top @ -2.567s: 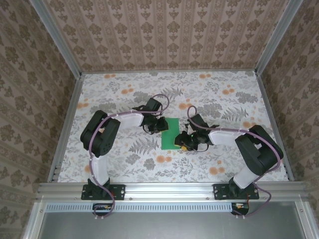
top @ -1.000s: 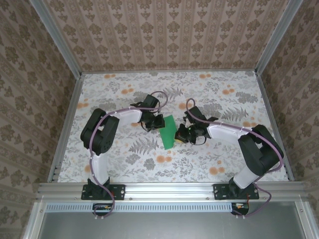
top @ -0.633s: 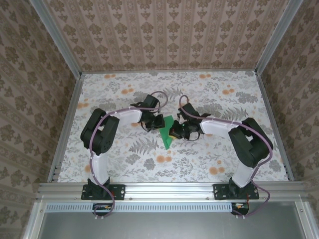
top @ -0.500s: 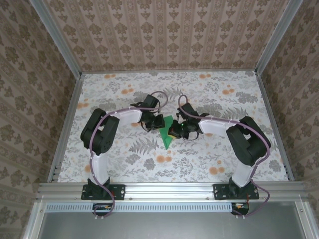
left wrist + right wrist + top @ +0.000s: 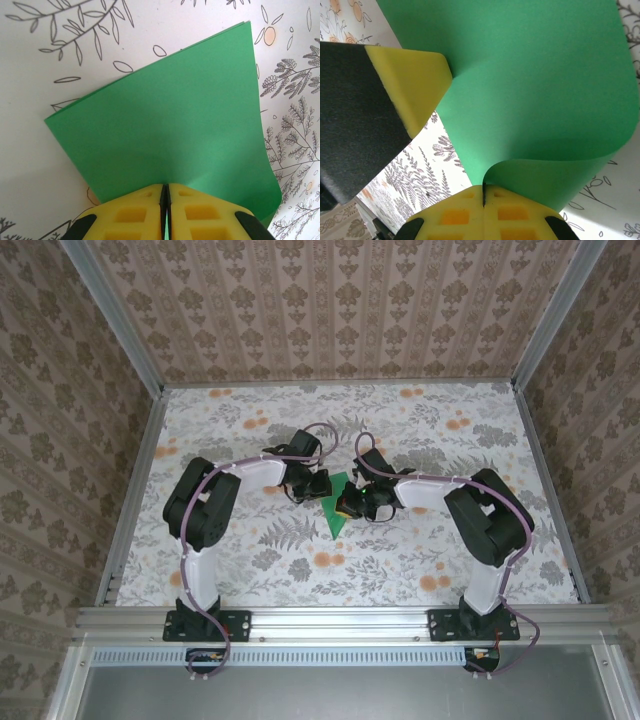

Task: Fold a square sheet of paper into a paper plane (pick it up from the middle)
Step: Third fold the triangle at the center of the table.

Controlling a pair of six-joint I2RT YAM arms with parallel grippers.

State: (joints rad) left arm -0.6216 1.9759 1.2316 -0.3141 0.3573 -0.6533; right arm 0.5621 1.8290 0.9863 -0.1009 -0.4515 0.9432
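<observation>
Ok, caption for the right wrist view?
Curled green paper pinched by the right gripper below, the left gripper at upper left.

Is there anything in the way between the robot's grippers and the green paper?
No, nothing visible is in the way. The left gripper is shut and pressing on the face of the thin bright green sheet of paper, and the right gripper is shut on an edge, where the paper curls over.
</observation>
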